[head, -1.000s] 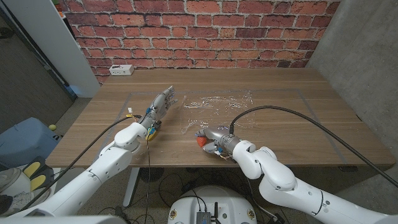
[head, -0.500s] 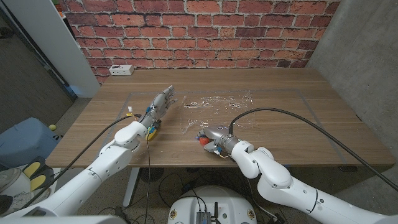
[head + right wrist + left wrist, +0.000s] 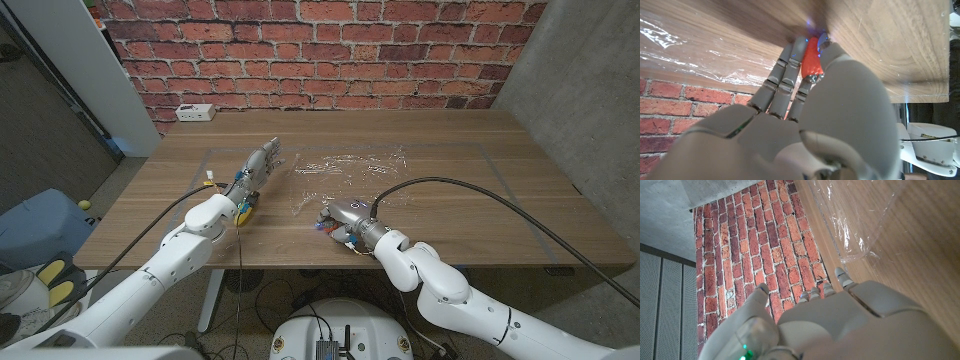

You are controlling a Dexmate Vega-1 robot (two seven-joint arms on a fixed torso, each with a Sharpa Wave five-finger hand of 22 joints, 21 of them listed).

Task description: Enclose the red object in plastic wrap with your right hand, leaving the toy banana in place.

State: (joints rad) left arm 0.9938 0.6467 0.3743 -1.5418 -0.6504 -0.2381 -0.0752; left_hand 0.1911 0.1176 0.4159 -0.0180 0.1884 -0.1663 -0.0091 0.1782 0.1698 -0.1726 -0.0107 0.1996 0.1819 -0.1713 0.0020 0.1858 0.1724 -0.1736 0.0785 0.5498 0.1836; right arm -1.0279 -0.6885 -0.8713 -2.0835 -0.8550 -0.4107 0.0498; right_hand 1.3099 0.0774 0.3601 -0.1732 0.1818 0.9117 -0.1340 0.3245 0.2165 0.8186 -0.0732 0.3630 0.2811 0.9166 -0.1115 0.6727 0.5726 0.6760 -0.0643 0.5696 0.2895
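Right hand [image 3: 340, 222] fingers [image 3: 790, 65] pressed together, curled around the red object [image 3: 811, 61], thumb on its other side; gripped at the near middle of the table [image 3: 450, 190]. Plastic wrap [image 3: 345, 170] lies crumpled just beyond the right hand, toward the far side. Left hand [image 3: 262, 162] fingers straight and close together, holding nothing, left of the wrap. Toy banana [image 3: 246, 207] sits by the left wrist, near-left.

Both arms have smooth white rounded shells, ending in a grey left hand [image 3: 262, 163] and a grey right hand [image 3: 343, 222]. A thick black cable [image 3: 480, 192] loops over the right arm, and thin coloured wires [image 3: 238, 190] show at the left wrist.
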